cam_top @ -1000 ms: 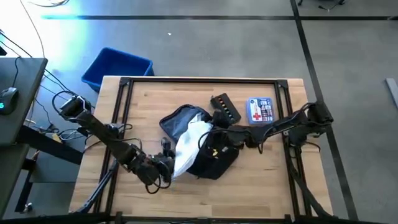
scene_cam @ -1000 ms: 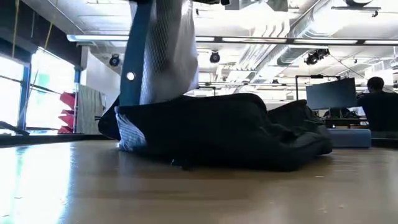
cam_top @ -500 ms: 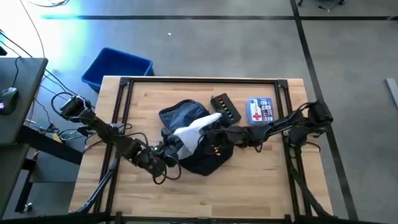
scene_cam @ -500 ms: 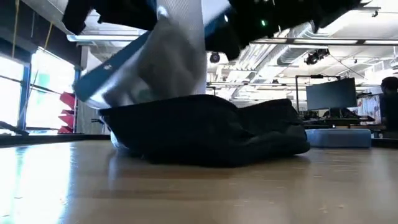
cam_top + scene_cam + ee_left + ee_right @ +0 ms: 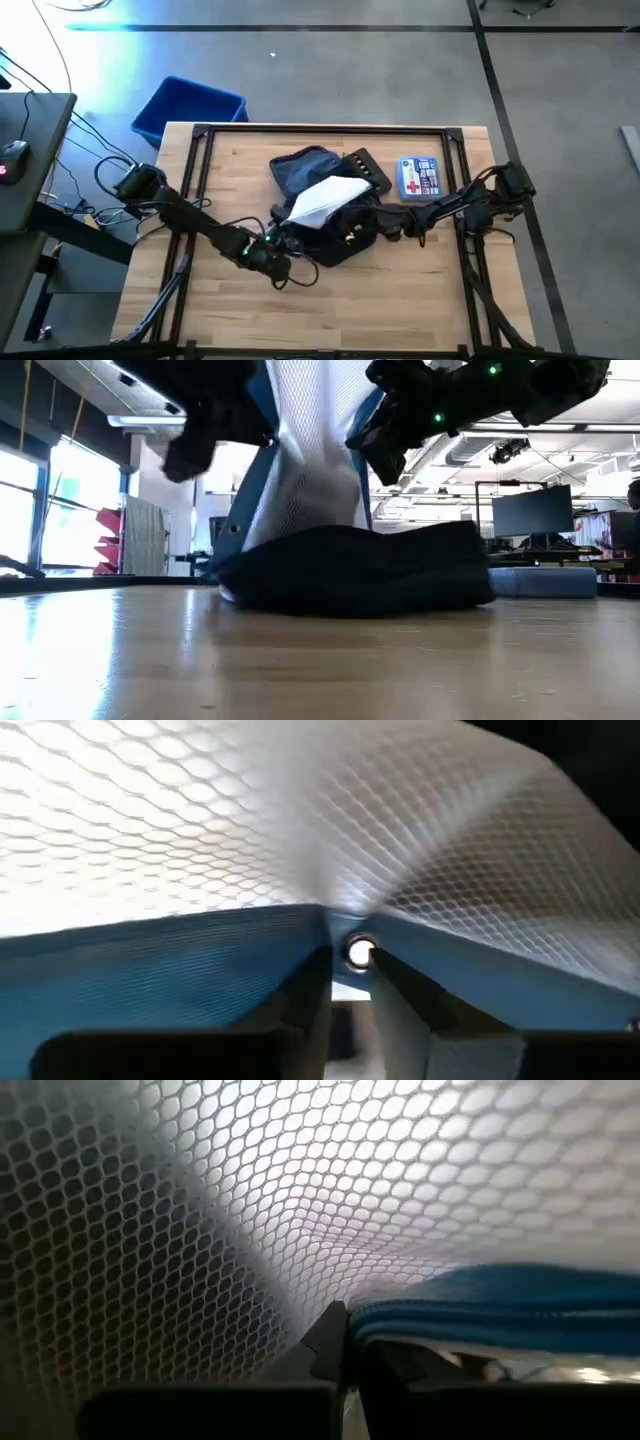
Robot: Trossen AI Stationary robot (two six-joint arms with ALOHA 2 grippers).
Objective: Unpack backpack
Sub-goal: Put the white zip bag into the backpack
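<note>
A wooden table (image 5: 330, 310) with a dark frame is standing on a grey floor, with a blue bin (image 5: 187, 108) lying on the floor past its far left corner. Across the table in the low view, an open room with ceiling pipes and a monitor (image 5: 536, 510) is showing.

The backpack (image 5: 335, 205), dark navy and slumped, is lying near the middle of the table, its opened flap turned toward the far edge. A white mesh pouch (image 5: 325, 198) with a blue edge is rising out of the top of the backpack; in the low view it is standing up well above the dark fabric (image 5: 360, 570).

The left gripper (image 5: 278, 238) is sitting just beside the backpack on its left, its 2 fingers (image 5: 305, 1005) pressing together on the blue edge of the pouch by a small metal eyelet (image 5: 359, 953). The right gripper (image 5: 362, 215) is reaching in from the backpack's right, and its fingers (image 5: 335, 1345) are pinching the pouch's blue zipper seam.

A black case (image 5: 362, 172) is lying touching the backpack on its far right side, and a first aid kit (image 5: 418, 178) is lying just beyond that, apart from the backpack.
</note>
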